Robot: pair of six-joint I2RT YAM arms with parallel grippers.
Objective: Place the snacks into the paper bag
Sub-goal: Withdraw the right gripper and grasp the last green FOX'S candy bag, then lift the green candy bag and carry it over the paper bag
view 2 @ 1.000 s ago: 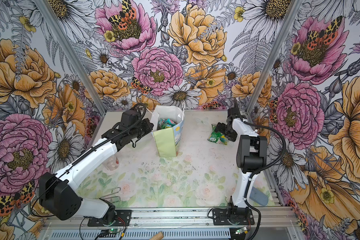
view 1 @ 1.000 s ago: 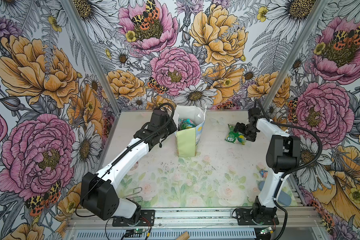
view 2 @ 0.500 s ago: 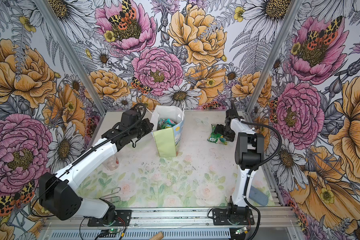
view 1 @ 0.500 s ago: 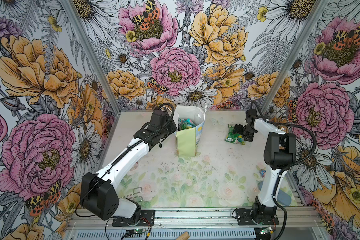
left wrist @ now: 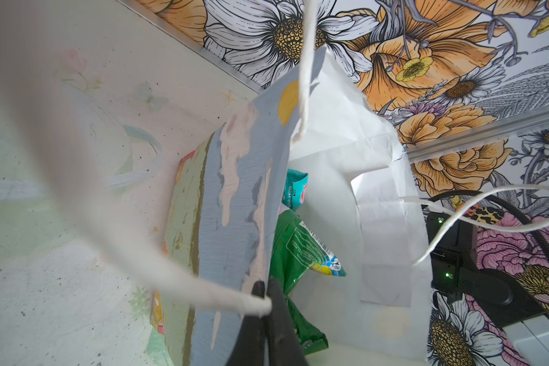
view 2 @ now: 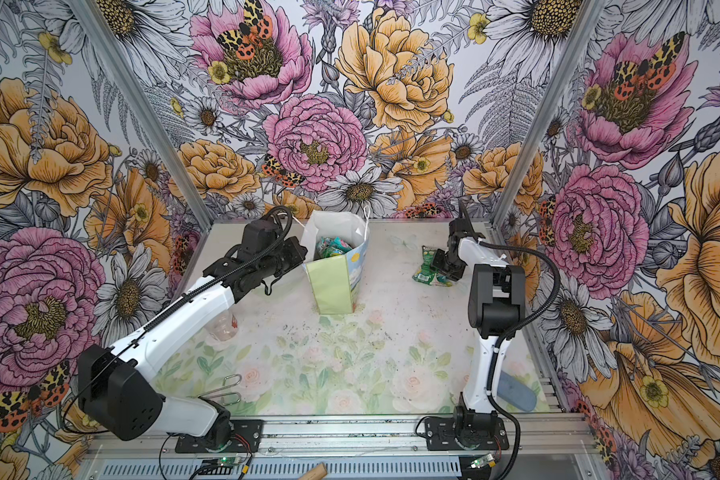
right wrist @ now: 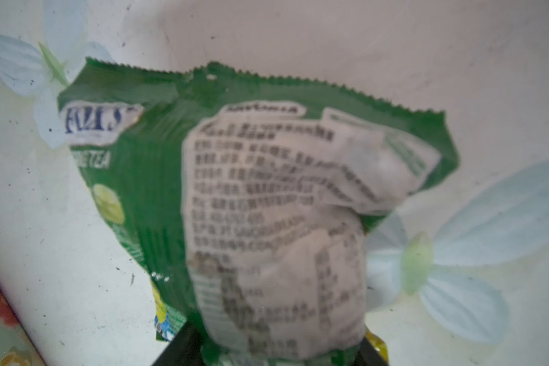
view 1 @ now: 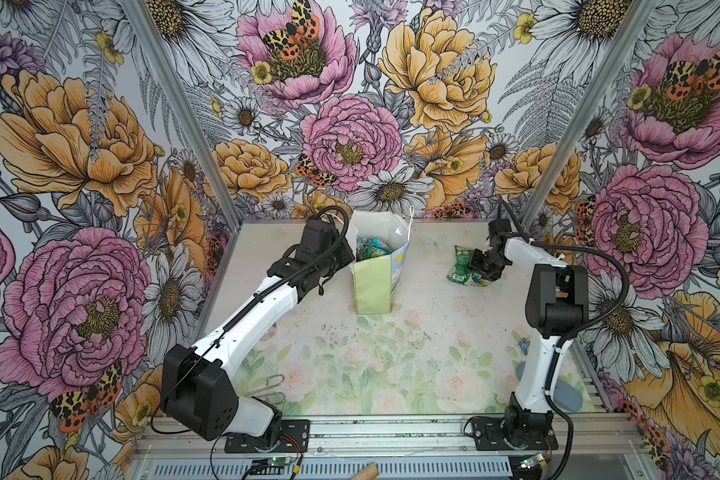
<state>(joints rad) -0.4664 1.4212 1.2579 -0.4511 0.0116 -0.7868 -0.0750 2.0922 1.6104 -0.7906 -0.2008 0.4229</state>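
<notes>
Paper bag (view 1: 373, 286) is standing upright at 12 o'clock from the centre of the table (view 1: 433, 320), mouth open, in both top views. Left gripper (view 1: 348, 261) is sitting at the bag's 9 o'clock rim. Left wrist view is showing its fingers (left wrist: 278, 320) pinched tight on the bag's wall, right where a white cord handle (left wrist: 171, 272) is meeting it, so it's holding the bag's edge. Inside, a teal packet (left wrist: 293, 190) and a bagged green packet (left wrist: 298, 250) are showing.

Loose green packet (view 1: 460, 266) is lying flat on the table at the bag's 3 o'clock, well apart from it. Right gripper (view 1: 479, 271) is sitting low at that packet's 3 o'clock end. Right wrist view is showing the packet printed side up, text blurred, with a dark finger (right wrist: 179, 351) on each side of its near end and the jaws at middling width. Can't tell if they're actually pressing on it.

Tiny wrapped candy (view 1: 524, 344) is lying at 4 o'clock from table centre, just beside the right arm's upright link. Blue-grey oval (view 1: 566, 395) is lying at 5 o'clock, near the front rail.
</notes>
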